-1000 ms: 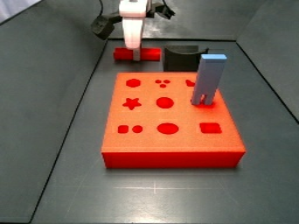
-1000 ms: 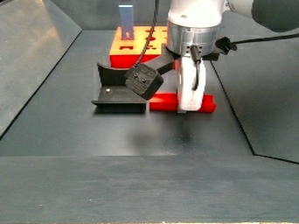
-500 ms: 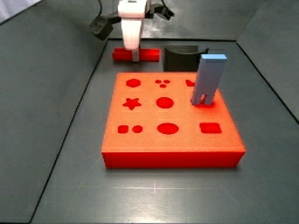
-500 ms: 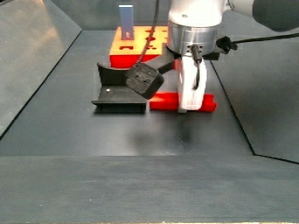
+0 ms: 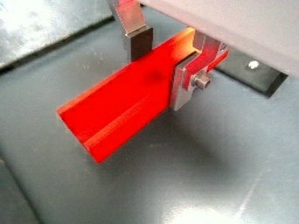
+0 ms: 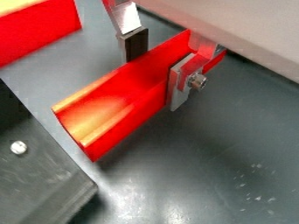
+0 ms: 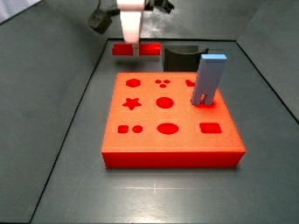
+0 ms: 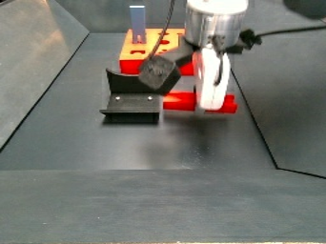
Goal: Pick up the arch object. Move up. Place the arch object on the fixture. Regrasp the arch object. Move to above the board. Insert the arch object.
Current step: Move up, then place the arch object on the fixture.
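the pincer (image 5: 160, 55) grips the small bright red bar-shaped arch object (image 5: 121, 103) across its width near its middle, one flat silver finger with a dark pad (image 5: 135, 38) on the far long side and the other finger (image 5: 184, 77) on the near long side, both pressed against the red. in both side views the arch object (image 8: 204, 102) hangs level in the pincer (image 8: 213, 95), clear of the dark grey bench (image 8: 152, 157), with its shadow on the bench below it. in a side view it sits just beside the small near-black box-like fixture (image 8: 130, 99), apart from it. in a side view the arch object (image 7: 136, 49) and the pincer (image 7: 129, 44) are beyond the far edge of the large orange-red rectangular board (image 7: 167, 122) with its darker red cut-out shapes, near the fixture (image 7: 183, 58). a tall grey-blue upright block (image 7: 209, 80) stands on the board's right side. a corner of the fixture (image 6: 35, 179) shows in a wrist view.
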Available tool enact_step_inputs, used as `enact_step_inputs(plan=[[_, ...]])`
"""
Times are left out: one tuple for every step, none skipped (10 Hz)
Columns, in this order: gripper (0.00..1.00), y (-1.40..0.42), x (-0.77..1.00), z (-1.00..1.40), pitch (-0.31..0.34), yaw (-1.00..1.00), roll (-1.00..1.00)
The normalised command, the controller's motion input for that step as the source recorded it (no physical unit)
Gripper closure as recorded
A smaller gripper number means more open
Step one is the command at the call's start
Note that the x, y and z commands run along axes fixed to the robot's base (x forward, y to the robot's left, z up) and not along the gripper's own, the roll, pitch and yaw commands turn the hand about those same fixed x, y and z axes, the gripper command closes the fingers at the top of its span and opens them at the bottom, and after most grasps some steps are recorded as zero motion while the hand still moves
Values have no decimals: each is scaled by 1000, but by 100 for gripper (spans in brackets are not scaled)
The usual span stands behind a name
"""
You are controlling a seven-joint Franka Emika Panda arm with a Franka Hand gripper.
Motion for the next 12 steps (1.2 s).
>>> enact_step_inputs(plan=[[100,3,-5,490,86,-17,32],[100,3,-10,268,103,-18,68],[100,2,-13,181,103,-16,83],[100,0,0,1000,0,0,0],[100,0,1,1000,4,2,2],[100,3,-14,1000,34,1,13],[100,3,-19,1000,52,-9,37],[100,5,-22,1000,65,-13,58],[100,5,-24,1000,75,-10,76],[100,2,-26,1000,86,-2,89],[100,0,-28,1000,93,14,102],[100,-3,-29,1000,95,17,102]])
